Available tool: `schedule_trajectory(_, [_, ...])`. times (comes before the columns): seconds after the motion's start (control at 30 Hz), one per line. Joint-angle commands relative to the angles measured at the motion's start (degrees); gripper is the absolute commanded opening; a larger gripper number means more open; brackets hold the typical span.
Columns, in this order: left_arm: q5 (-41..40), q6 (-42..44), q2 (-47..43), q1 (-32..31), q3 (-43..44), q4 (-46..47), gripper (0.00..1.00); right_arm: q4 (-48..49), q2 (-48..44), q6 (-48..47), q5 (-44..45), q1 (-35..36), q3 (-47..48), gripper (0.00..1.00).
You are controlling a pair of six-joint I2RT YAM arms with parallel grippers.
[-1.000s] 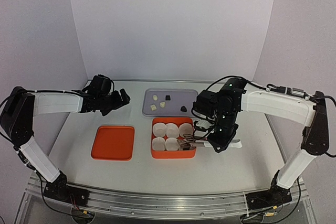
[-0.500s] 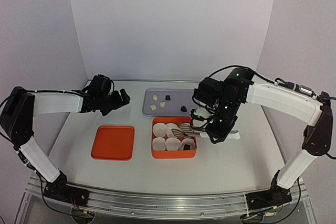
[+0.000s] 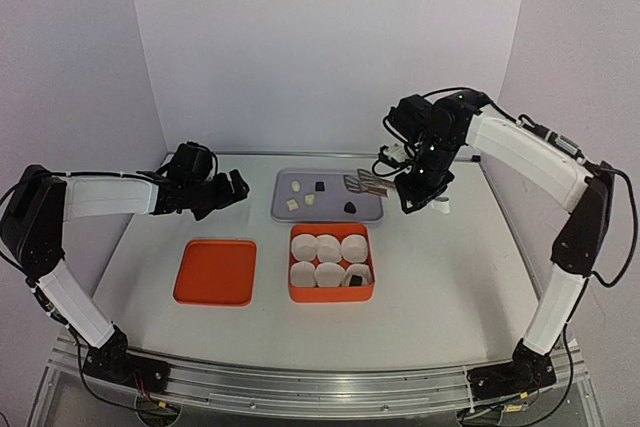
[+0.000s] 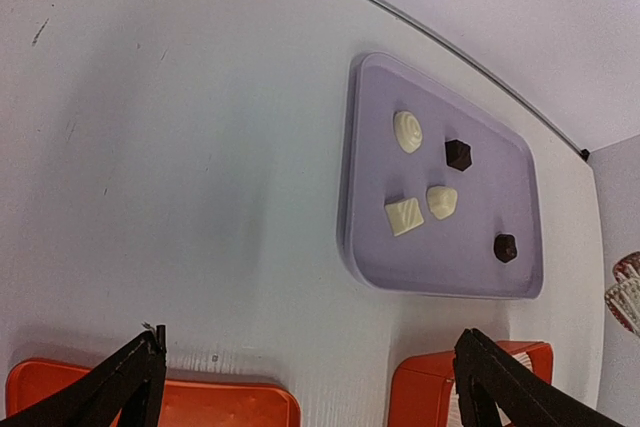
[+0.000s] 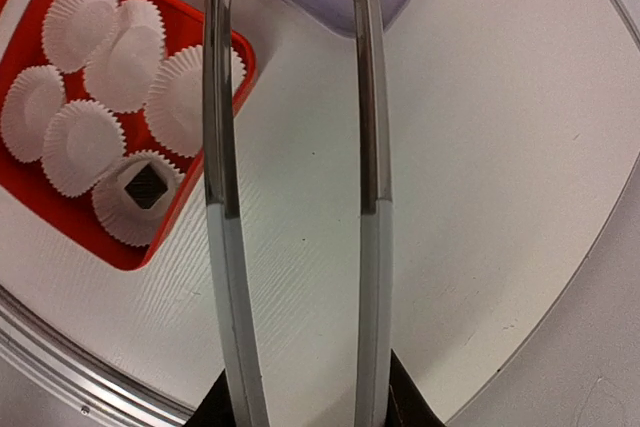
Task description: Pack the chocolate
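A lilac tray (image 3: 330,215) holds three cream-white chocolates (image 3: 297,185) and two dark ones (image 3: 349,207); they also show in the left wrist view (image 4: 404,215). One dark chocolate (image 3: 354,278) lies in the near right paper cup of the orange box (image 3: 331,297), also seen in the right wrist view (image 5: 146,185). My right gripper (image 3: 422,190) is shut on metal tongs (image 3: 360,184), whose open, empty arms (image 5: 220,147) hover over the tray's right end. My left gripper (image 3: 235,187) is open and empty, left of the tray.
The orange lid (image 3: 215,271) lies left of the box. The box's other paper cups (image 3: 327,247) are empty. White walls stand behind and to both sides of the table.
The tongs let go of a dark chocolate into the near right cup. My right arm then lifted and swung back from the box to the tray's right end. The left arm has not moved.
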Motion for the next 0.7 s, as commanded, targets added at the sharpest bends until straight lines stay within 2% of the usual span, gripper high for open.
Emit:
schedule_trajectory(0.0, [-0.06, 1.87, 0.20, -0.21, 3.05, -0.33, 1.00, 1.68, 6.91, -5.10, -3.06, -4.22, 3.98, 0.32])
schedule_trajectory(0.33, [-0.47, 3.09, 2.86, -0.22, 6.61, -2.34, 1.00, 1.90, 18.38, -6.48, -5.71, -7.88, 13.21, 0.32])
schedule_trajectory(0.67, [-1.97, 3.96, 4.68, -0.14, 9.39, -3.21, 1.00, 1.87, 23.16, -6.66, -5.36, -7.90, 14.91, 0.32])
